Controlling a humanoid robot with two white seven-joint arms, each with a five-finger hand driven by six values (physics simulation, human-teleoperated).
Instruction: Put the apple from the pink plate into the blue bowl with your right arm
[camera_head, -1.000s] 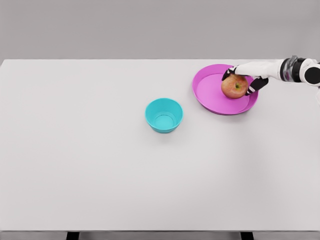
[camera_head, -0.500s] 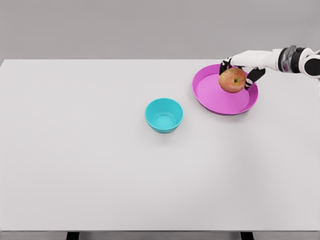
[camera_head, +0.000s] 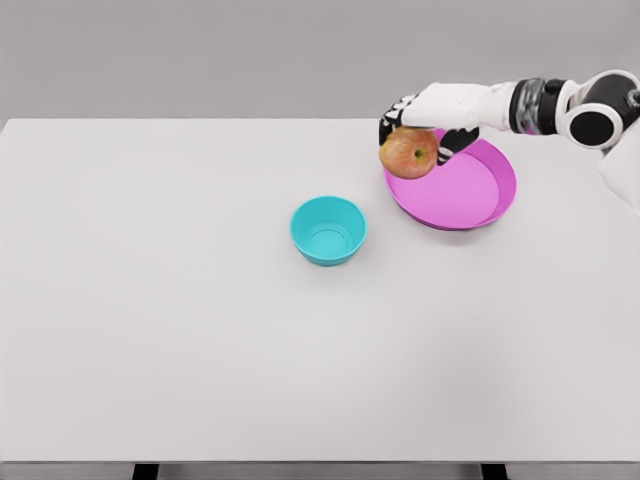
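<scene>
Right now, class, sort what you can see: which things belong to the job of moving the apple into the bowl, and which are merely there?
Part of the job:
- apple, held in the air
- right hand, gripping it
- pink plate, now without the apple
- blue bowl, nothing in it

Merely there:
- white table

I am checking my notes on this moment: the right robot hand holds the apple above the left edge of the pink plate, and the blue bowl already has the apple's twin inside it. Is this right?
Not quite. The head view shows the blue bowl empty, with no second apple in it. The rest stands: the right robot hand holds the apple above the left edge of the pink plate.
</scene>
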